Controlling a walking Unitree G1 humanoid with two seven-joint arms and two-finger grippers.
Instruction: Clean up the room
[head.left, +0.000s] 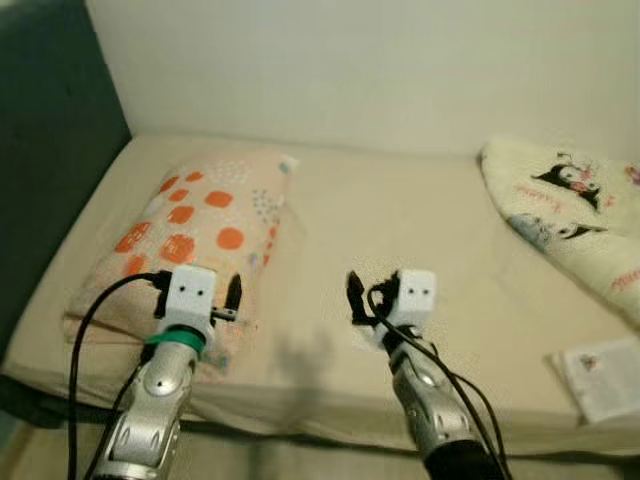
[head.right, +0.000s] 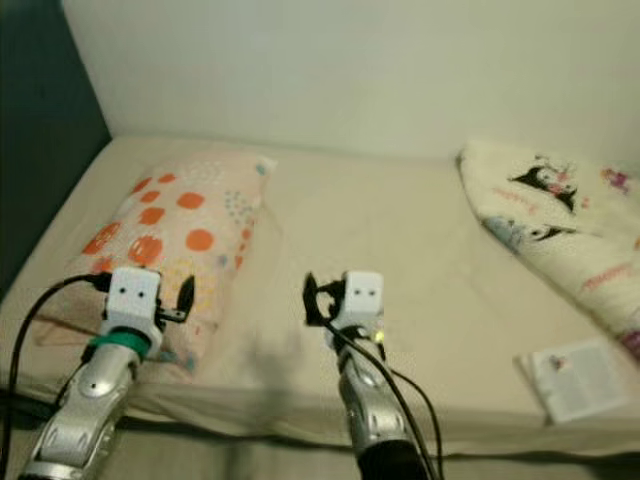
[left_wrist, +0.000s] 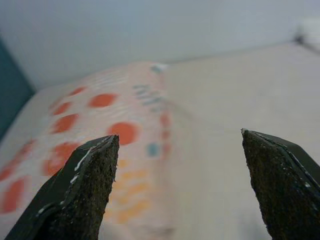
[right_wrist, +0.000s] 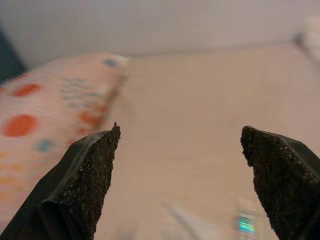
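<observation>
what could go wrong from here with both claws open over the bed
The left claw hangs at the near corner of the polka-dot pillow; a shallow pinch could catch only the cover and drag it off the bed. The booklet lies near the bed's front edge, so tugging the cartoon-print blanket might knock it off.

bare mattress (head.left: 400, 230) middle, pillow (head.left: 200, 235) (left), blanket (head.left: 575, 215)

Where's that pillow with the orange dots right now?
The pillow lies on the left side of the bed, near the dark headboard, just beyond the robot's left gripper.
</observation>
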